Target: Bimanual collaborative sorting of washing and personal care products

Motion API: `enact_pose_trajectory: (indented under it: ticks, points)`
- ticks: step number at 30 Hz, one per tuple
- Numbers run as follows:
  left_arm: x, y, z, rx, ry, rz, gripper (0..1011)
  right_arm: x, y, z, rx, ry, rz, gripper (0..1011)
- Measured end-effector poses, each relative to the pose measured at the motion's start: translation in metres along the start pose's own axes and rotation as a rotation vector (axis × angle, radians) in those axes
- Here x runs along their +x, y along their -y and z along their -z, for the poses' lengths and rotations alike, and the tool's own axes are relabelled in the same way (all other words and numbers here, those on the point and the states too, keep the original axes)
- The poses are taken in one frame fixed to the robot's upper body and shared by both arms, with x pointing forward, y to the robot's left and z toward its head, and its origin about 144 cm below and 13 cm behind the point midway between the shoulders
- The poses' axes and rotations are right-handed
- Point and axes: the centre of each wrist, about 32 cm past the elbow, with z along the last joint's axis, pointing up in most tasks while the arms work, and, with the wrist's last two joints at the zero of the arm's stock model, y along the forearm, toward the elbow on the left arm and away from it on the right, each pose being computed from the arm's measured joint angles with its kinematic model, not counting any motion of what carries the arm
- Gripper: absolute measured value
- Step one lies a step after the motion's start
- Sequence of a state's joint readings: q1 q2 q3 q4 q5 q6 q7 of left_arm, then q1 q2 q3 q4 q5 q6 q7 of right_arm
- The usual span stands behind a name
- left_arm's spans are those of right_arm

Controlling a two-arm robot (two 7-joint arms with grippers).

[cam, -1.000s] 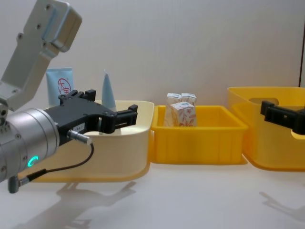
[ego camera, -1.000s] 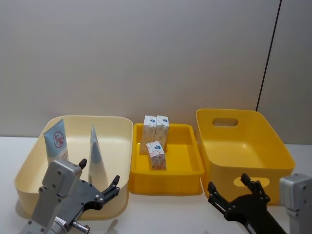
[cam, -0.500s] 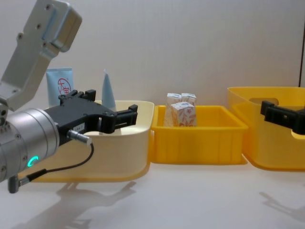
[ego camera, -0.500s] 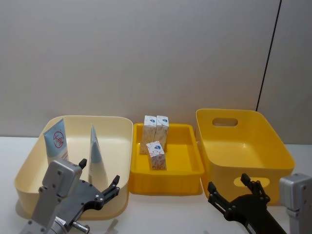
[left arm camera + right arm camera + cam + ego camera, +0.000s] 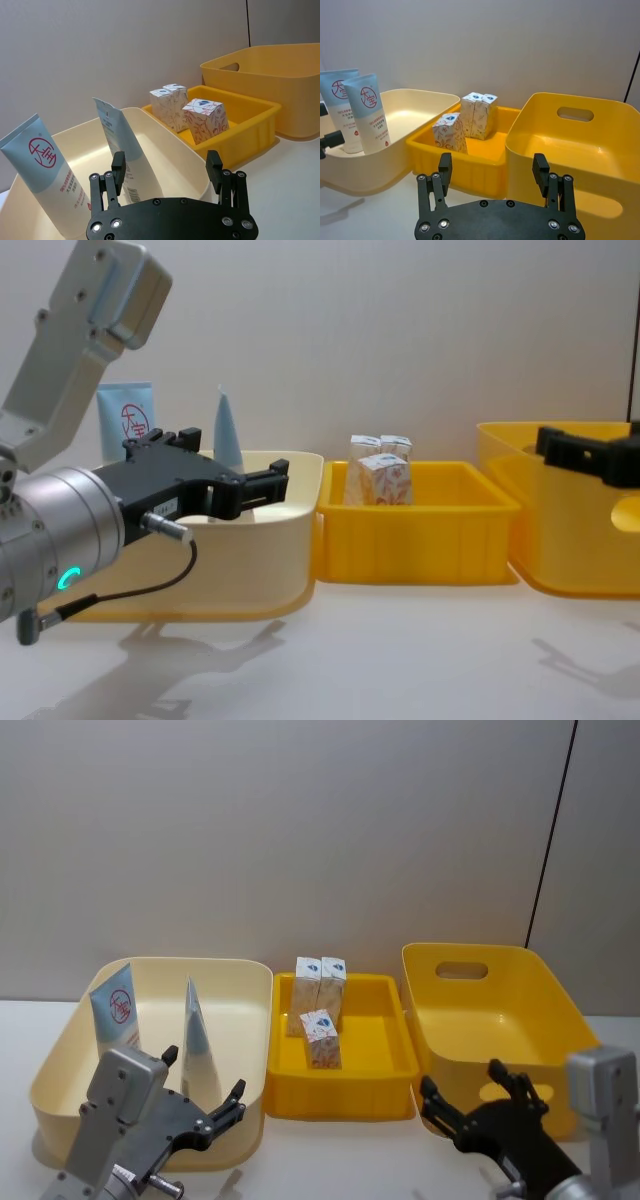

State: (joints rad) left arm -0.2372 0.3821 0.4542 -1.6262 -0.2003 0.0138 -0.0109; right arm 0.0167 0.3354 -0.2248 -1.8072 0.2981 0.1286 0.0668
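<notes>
Holding both sets of fingers spread wide and grasping nothing, I start with the biggest thing, the deep yellow bin [image 5: 560, 1010]. Its near wall stands just beyond my right gripper [image 5: 460, 1077], and I see no contact between them.

The cream bin [image 5: 60, 1050] comes next. It lies just ahead of my left gripper [image 5: 204, 1070]. Those fingertips reach about as far as its near rim, though I cannot tell whether they hang over it or stop short.

The shallow yellow tray [image 5: 385, 1040] sits between the two bins. It is ahead and to the right of my left fingers, and ahead and to the left of my right ones, apart from both.

Two light-blue-and-white tubes stand upright inside the cream bin. The logo tube [image 5: 115, 1012] shows its round red mark and stands toward the far left, beyond and to the left of my left fingers. The edge-on tube [image 5: 196, 1020] stands straight ahead of the gap between those fingers, near but not touched.

Smallest are three white cartons with peach pattern, all in the tray. The rear pair [image 5: 320, 982] stands side by side, touching, at the far end. The front carton [image 5: 320, 1038] stands just before them, closer to me. All three are well clear of either set of fingers.
</notes>
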Motion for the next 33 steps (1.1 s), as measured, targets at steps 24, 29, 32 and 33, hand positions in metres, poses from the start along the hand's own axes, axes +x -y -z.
enact_pose_trajectory:
  ticks: [24, 29, 32, 33]
  points:
    - [0.0, 0.0, 0.0, 0.0, 0.0, 0.0, 1000, -0.016, -0.06, -0.074, -0.146, 0.118, -0.084, 1000]
    - [0.0, 0.0, 0.0, 0.0, 0.0, 0.0, 1000, -0.023, -0.082, -0.08, -0.183, 0.137, -0.084, 1000]
    - [0.0, 0.0, 0.0, 0.0, 0.0, 0.0, 1000, -0.028, -0.094, -0.084, -0.205, 0.144, -0.082, 1000]
    - [0.0, 0.0, 0.0, 0.0, 0.0, 0.0, 1000, -0.028, -0.097, -0.084, -0.212, 0.147, -0.081, 1000]
